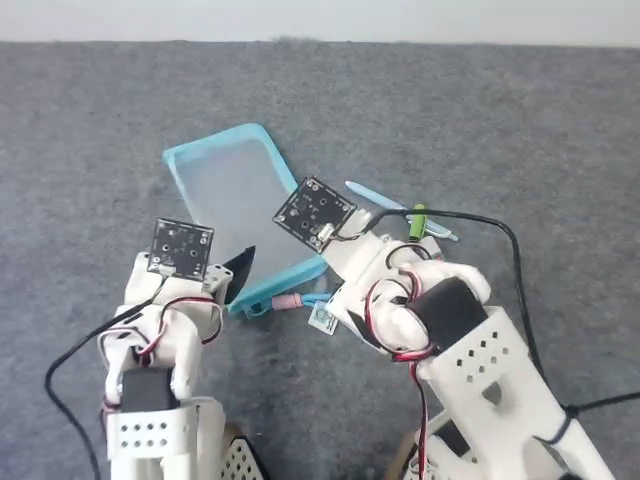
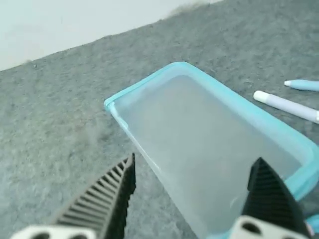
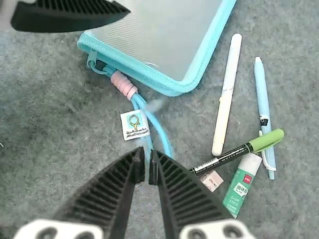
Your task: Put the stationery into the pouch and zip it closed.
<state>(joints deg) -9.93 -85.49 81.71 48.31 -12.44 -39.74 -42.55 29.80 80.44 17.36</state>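
Note:
A translucent pouch (image 1: 235, 195) with a turquoise border lies flat on the grey cloth. Its zipper pull is a blue cord (image 3: 149, 112) with a pink bead (image 3: 124, 85) and a small white tag (image 3: 134, 125). My right gripper (image 3: 148, 158) is shut on nothing above that cord, close to the pouch's near corner. My left gripper (image 2: 192, 184) is open just above the pouch's (image 2: 199, 139) near end, one finger on each side. Beside the pouch lie a white pen (image 3: 227, 94), a blue pen (image 3: 263, 109), a green-capped black marker (image 3: 239, 149), a glue stick (image 3: 241, 185) and a small eraser (image 3: 212, 180).
Grey cloth (image 1: 520, 130) covers the table, with open room behind and to both sides of the pouch. The stationery lies in a cluster to the right of the pouch, partly under my right arm (image 1: 440, 310) in the high view.

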